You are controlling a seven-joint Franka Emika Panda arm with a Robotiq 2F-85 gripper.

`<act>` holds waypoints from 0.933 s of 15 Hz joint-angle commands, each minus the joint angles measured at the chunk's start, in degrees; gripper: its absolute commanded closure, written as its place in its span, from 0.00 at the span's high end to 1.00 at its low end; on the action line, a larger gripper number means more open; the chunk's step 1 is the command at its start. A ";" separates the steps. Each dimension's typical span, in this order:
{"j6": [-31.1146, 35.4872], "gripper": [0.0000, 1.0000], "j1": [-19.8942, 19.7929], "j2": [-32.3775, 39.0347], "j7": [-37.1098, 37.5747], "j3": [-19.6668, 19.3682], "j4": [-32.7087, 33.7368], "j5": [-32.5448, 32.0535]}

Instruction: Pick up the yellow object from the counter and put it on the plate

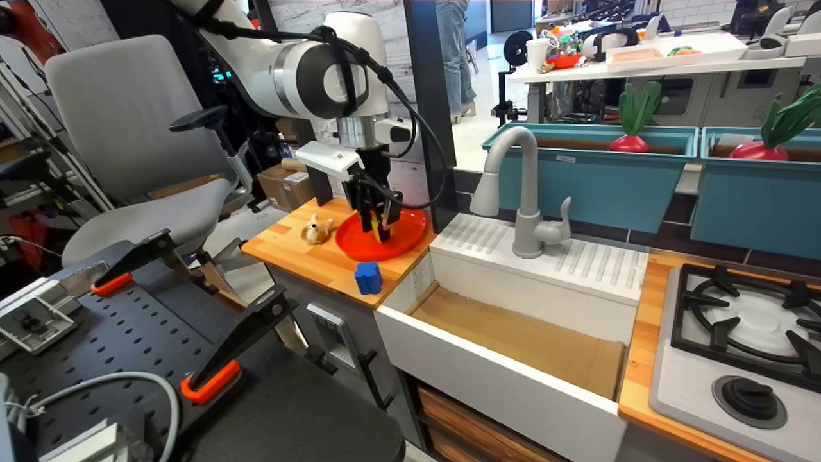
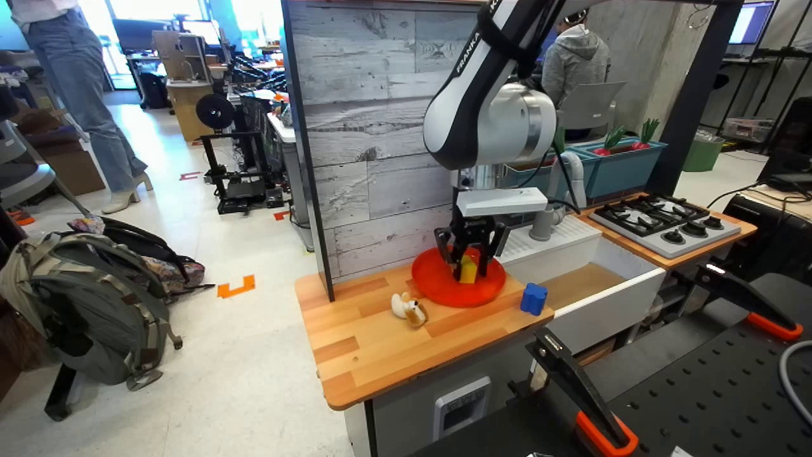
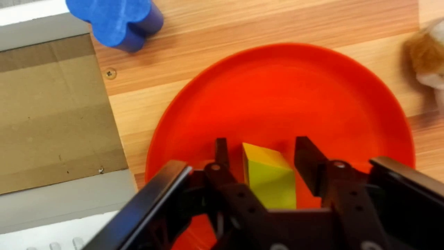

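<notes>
The yellow object (image 3: 272,180) is a block with flat faces, on the orange-red plate (image 3: 277,86). My gripper (image 3: 261,144) points down over the plate with its fingers on either side of the block. Gaps show between the block and both fingers in the wrist view, so the gripper is open. In both exterior views the yellow object (image 2: 468,271) shows between the fingers, partly hidden by them in an exterior view (image 1: 376,226). The plate (image 2: 438,289) rests on the wooden counter (image 2: 361,355). The block's lower end is hidden by the gripper in the wrist view.
A blue flower-shaped piece (image 1: 368,278) stands at the counter's edge by the white sink (image 1: 500,372). A small tan-and-white plush toy (image 2: 410,309) lies beside the plate. A wood-patterned wall panel (image 2: 380,158) stands behind the plate. The faucet (image 1: 527,192) rises behind the sink.
</notes>
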 commanded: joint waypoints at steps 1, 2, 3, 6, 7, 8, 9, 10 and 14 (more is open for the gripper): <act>-4.68 0.85 -0.61 0.31 -0.58 0.76 2.52 1.84; -5.29 0.93 -0.96 -0.26 -1.04 1.28 2.12 2.39; -5.72 0.99 -1.06 -1.18 -1.16 1.64 1.27 2.84; -5.22 1.00 -0.27 -4.50 -0.79 1.60 -2.31 3.25; -4.38 1.00 -0.05 -6.30 -1.07 1.84 -4.55 3.13; -3.48 1.00 0.36 -8.12 -1.14 1.88 -6.81 2.85; -2.86 1.00 0.87 -10.21 -1.05 1.89 -9.37 2.57; -2.80 1.00 1.15 -12.08 -1.22 2.07 -11.45 2.42; -3.67 1.00 2.22 -12.03 -1.06 1.77 -11.19 2.18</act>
